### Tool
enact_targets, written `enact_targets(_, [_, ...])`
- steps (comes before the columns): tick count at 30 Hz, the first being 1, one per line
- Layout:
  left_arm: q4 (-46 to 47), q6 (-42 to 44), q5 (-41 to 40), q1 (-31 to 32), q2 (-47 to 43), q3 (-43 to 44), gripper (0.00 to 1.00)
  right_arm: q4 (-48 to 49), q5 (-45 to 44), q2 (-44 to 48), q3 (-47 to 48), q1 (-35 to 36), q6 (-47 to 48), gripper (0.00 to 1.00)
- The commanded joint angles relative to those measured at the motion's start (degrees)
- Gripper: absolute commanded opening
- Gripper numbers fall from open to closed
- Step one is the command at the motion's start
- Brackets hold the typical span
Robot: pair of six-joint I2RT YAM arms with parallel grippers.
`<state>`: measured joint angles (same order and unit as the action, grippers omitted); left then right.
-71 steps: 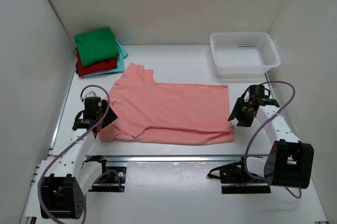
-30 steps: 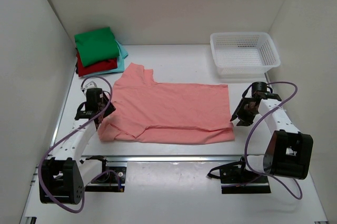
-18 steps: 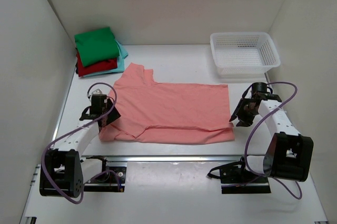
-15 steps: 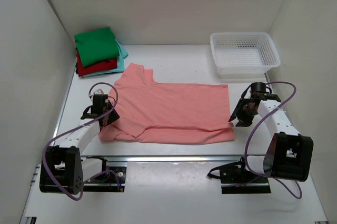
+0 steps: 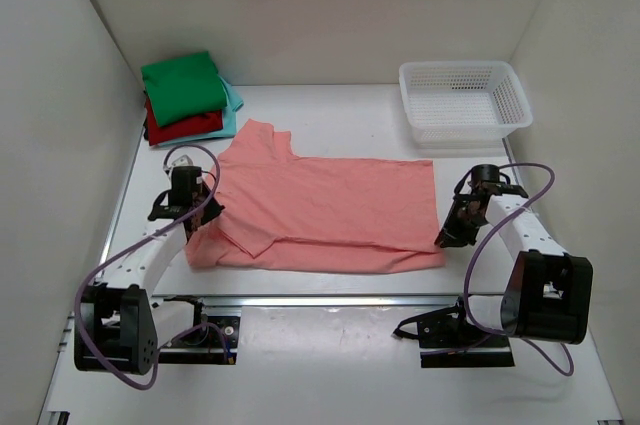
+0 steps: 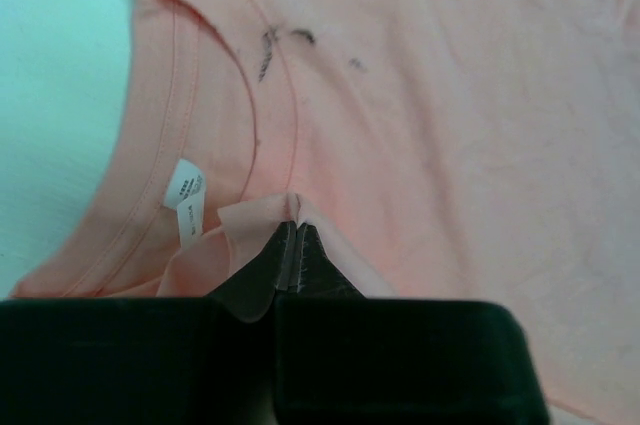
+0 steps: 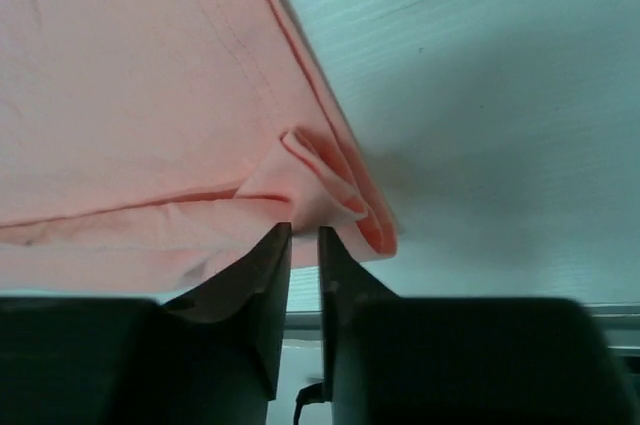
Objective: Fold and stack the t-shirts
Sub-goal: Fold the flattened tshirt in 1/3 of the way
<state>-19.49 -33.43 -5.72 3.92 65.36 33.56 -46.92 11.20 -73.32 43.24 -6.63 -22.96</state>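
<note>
Far-left corner of the counter (image 5: pixel 340 115): a folded green cloth t-shirt (image 5: pixel 182 87) lies on a folded red one (image 5: pixel 188 127) and a folded light teal one (image 5: pixel 233 98). The left fingers (image 6: pixel 315 263) are pressed together, pinching a fold beside the collar of the salmon-pink cloth t-shirt (image 5: pixel 330 213), which lies spread across the counter's middle. The right fingers (image 7: pixel 278 250) stand narrowly apart at its bunched near-right hem corner; a grip cannot be confirmed. Far-right corner: a white plastic mesh basket (image 5: pixel 465 103).
</note>
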Motion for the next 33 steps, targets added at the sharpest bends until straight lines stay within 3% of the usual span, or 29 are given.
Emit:
enact_targets(1, [-2.13,0.29,-2.01,-1.11,-3.4,4.23,0.0,1.92,1.63,0.2,-0.09,-0.75,0.37,0.12])
enact_targets(2, [-3.01,-0.05,-1.84,-1.89,-3.84,5.19,0.0,1.74,2.07,-0.15,0.52,-0.66,0.2,0.0])
enact_targets(10, [-6.35,0.73,-1.14,-2.87,-7.35,7.05,0.0,-2.65,3.3,0.11,3.42,-0.75,-0.16,0.01])
enact_targets(12, [-5.92,0.91,-0.7,-2.6,-8.06,5.99,0.0,-2.48,3.91,1.86,2.99,-0.57,-0.33,0.13])
enact_targets(15, [-4.87,-0.4,0.79,-2.43,-8.32,4.33,0.0,-1.07,4.27,3.09,1.41,-0.05,-1.12,0.44])
enact_targets(17, [-4.51,-1.28,1.32,-2.34,-8.5,3.88,0.0,0.41,4.96,2.57,-0.34,0.57,-2.0,0.55])
enact_targets(19, [-4.33,-1.11,1.23,-1.73,-7.97,3.79,0.0,1.82,5.58,2.74,-1.66,1.45,-2.26,0.56])
enact_targets(23, [-4.42,-0.76,1.67,-2.17,-7.8,3.97,0.0,6.3,8.04,1.43,-4.22,1.54,-2.97,0.54])
enact_targets(25, [-4.59,-0.5,1.58,-1.82,-8.06,4.05,0.0,6.05,8.22,0.9,-4.4,2.32,-2.62,0.33])
enact_targets(26, [-4.6,-0.58,1.76,-1.81,-8.15,3.97,0.0,5.44,7.96,1.07,-4.4,2.15,-2.88,0.07])
enact_targets(27, [-5.12,-0.58,2.02,-1.81,-8.23,3.79,0.0,5.0,7.52,1.42,-4.31,2.33,-2.97,0.0])
enact_targets(33, [-6.27,-0.06,1.67,-2.08,-10.86,3.62,0.0,-1.58,7.69,8.45,-4.66,1.71,-4.2,0.0])
